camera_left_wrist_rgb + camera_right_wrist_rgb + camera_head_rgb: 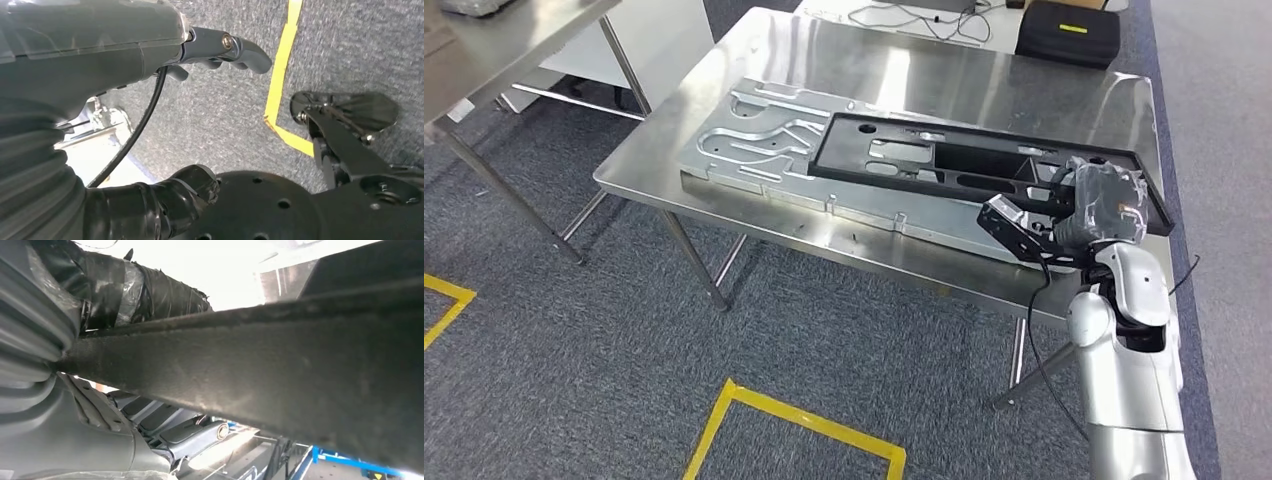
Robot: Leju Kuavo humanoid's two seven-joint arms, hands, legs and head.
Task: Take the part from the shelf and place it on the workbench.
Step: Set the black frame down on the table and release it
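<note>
Between the fingers of my right hand sits the near rim of the black part, a long flat frame with cut-out openings; my wrapped palm rides above that rim and the dark fingers curl beneath it, so I have it gripped at its end. From my right wrist the same rim runs as a thick dark bar right across my thumb, which is wound in black tape. Beyond my fingertips the part stretches away above a grey machined plate, and that plate rests on the steel workbench. Farther off past the part, a black case sits on another table. My left hand hangs over grey carpet with yellow tape on it, fingers bent loosely apart with nothing between them.
</note>
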